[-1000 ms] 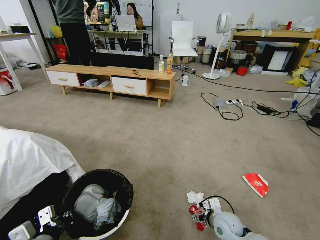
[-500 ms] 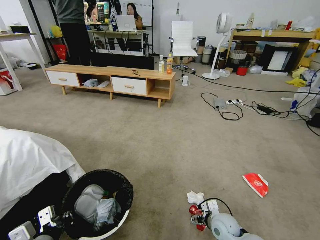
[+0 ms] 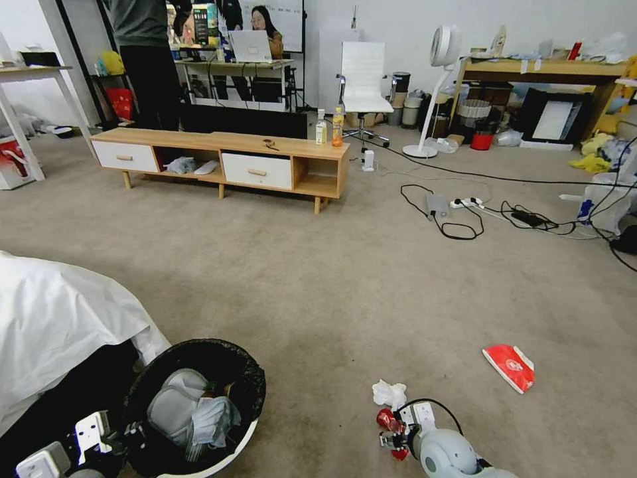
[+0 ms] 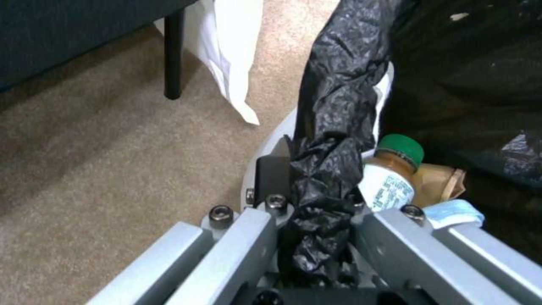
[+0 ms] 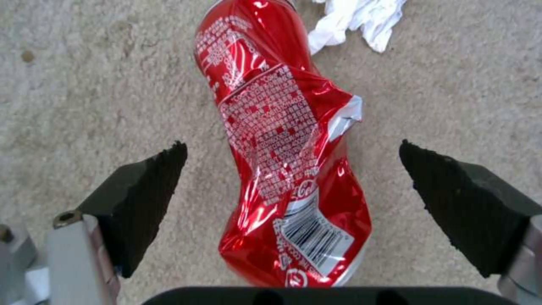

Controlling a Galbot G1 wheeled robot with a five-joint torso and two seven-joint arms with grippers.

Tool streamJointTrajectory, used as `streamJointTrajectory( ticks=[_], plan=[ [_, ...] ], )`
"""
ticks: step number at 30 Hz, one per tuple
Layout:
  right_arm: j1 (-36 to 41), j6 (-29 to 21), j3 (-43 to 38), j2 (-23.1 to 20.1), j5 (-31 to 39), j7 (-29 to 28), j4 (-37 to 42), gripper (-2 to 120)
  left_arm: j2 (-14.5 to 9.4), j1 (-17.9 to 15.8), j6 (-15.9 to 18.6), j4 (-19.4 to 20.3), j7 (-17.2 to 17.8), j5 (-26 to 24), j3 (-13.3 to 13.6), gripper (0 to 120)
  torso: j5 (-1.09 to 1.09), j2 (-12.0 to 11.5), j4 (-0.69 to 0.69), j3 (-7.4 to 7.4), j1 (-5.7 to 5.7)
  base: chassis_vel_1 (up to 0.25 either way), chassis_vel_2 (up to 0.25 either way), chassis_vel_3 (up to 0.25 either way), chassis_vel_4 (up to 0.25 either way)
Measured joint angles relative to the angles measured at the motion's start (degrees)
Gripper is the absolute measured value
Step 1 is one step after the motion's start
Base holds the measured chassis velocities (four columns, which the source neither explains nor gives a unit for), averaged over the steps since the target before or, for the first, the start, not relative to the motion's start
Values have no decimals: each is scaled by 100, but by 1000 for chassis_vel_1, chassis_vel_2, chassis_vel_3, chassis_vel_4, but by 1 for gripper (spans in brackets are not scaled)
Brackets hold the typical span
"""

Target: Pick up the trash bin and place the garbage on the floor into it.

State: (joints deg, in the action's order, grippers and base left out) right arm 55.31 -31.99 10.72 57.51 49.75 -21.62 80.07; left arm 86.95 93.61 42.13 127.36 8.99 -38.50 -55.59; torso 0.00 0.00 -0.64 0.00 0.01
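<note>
The trash bin (image 3: 247, 426), white with a black bag, is at my lower left, and my left gripper (image 3: 109, 443) is at its near rim. Seen from the left wrist, the left gripper (image 4: 316, 186) is shut on the bag-covered rim (image 4: 338, 84). A green-capped bottle (image 4: 395, 169) and a brown paper bag (image 4: 440, 182) lie inside. My right gripper (image 3: 393, 439) is low over the carpet and open. The crushed red can (image 5: 288, 169) lies between the right gripper's (image 5: 291, 145) fingers (image 5: 141, 203). A white tissue (image 3: 389, 393) lies just beyond it. A red packet (image 3: 509, 366) lies farther right.
A white cloth-covered piece of furniture (image 3: 60, 318) stands close on my left. A low wooden cabinet (image 3: 219, 159) with two upright bottles (image 3: 330, 126) stands ahead. Cables and a power strip (image 3: 464, 206) trail over the carpet at right, near a standing fan (image 3: 431, 86).
My right arm has lowered slightly, keeping its gripper over the red can. The trash bin and the left gripper have not moved.
</note>
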Motion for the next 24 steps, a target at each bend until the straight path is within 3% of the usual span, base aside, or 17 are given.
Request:
streamJointTrajectory(
  ticks=[10, 15, 21, 24],
  plan=[
    [-54, 176, 99, 135, -196, 137, -278, 82, 1, -4, 0, -29, -3, 18, 11, 1, 0, 0, 0, 0, 0, 0, 0, 0, 0],
    [-57, 212, 128, 166, -255, 157, -341, 67, -1, -8, -1, -45, -4, 19, 8, 1, 0, 0, 0, 0, 0, 0, 0, 0, 0],
    [-41, 278, 163, 180, -340, 182, -389, 42, 1, -28, 0, -70, -7, 26, 16, 1, 0, 0, 0, 0, 0, 0, 0, 0, 0],
    [-41, 278, 163, 180, -340, 182, -389, 42, 1, -28, 0, -70, -7, 26, 16, 1, 0, 0, 0, 0, 0, 0, 0, 0, 0]
  ],
)
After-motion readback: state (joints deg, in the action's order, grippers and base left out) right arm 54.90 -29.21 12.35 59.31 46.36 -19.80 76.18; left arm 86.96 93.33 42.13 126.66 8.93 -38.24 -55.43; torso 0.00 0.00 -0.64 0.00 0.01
